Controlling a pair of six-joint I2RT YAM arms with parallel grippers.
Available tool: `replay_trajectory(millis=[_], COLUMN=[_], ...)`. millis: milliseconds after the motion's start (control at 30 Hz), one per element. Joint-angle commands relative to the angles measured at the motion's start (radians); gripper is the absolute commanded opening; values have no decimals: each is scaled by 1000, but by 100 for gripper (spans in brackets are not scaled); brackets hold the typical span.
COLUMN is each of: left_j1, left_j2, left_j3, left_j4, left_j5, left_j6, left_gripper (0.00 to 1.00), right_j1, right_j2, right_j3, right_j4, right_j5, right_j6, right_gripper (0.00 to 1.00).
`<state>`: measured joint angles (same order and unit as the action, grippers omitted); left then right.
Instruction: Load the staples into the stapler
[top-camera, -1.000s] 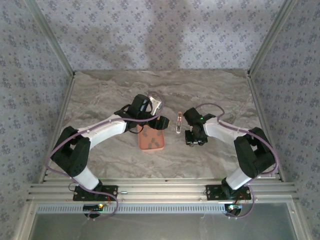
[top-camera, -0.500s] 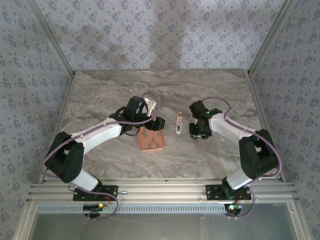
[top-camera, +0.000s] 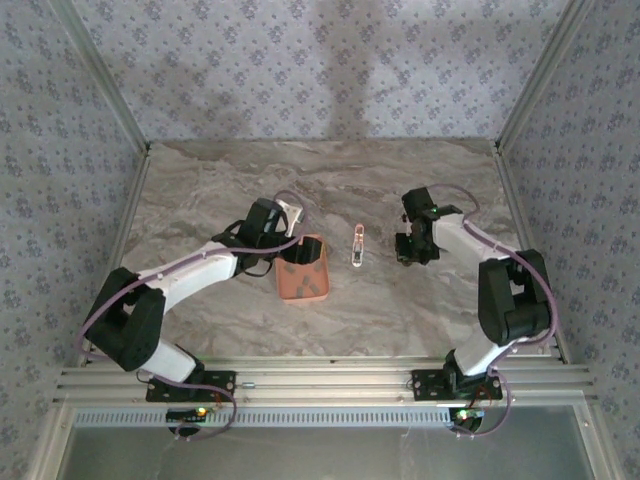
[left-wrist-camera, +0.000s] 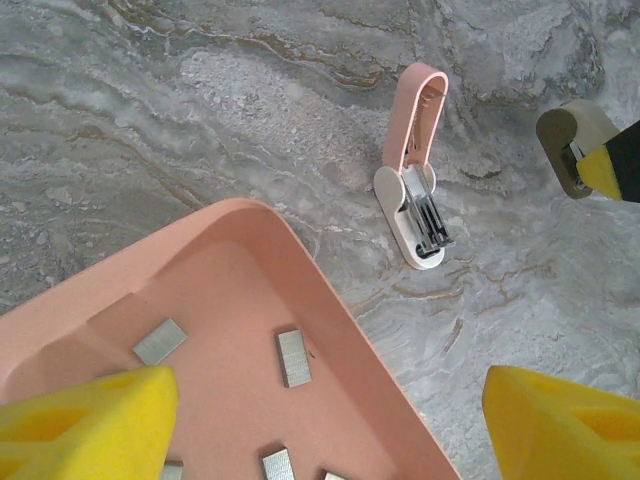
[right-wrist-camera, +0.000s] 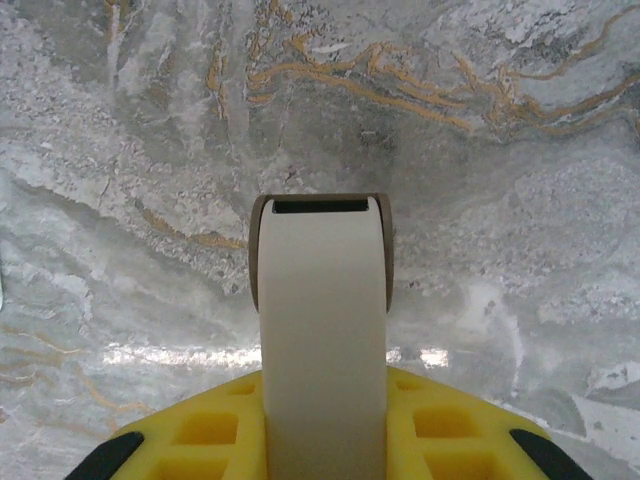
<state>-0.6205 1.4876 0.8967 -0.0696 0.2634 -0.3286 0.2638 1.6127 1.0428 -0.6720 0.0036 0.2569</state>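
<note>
Several staples (left-wrist-camera: 293, 357): in the pink tray (left-wrist-camera: 220, 300)
Stapler (left-wrist-camera: 417, 150): beside tray, opened
Left gripper (left-wrist-camera: 330, 420): spread wide
Right gripper (top-camera: 411, 251): closed on a pale stapler

2 arms reaching forward, both grippers aimed down and well apart from each other.
The left arm (top-camera: 200, 268) runs low and forward-right from its base, wrist turned inward. The left gripper (top-camera: 298, 248) has its 2 yellow fingertips (left-wrist-camera: 90, 420) spread wide, 1 at each lower corner of the wrist view. The right arm (top-camera: 470, 245) is bent sharply at the elbow on the right, forearm heading forward-left. On the right gripper (top-camera: 411, 252), the fingers (right-wrist-camera: 322, 300) hold 1 pale stapler mid-frame; they are not fully closed.
</note>
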Motion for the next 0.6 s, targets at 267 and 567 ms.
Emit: replay_trajectory(millis=[267, 567], left_j1=[25, 31], left_j2=[-65, -85], left_j3=[-36, -45], left_j4=[22, 17], left_j5=[-22, -19], left_j6=[-18, -22], left_gripper=[80, 80], right_j1=[-15, -5], right_j2=[72, 52], right_j3=[31, 45], right_j4=[9, -4], right_j5=[-7, 10], right_j6=[-42, -41], right_gripper=[26, 37])
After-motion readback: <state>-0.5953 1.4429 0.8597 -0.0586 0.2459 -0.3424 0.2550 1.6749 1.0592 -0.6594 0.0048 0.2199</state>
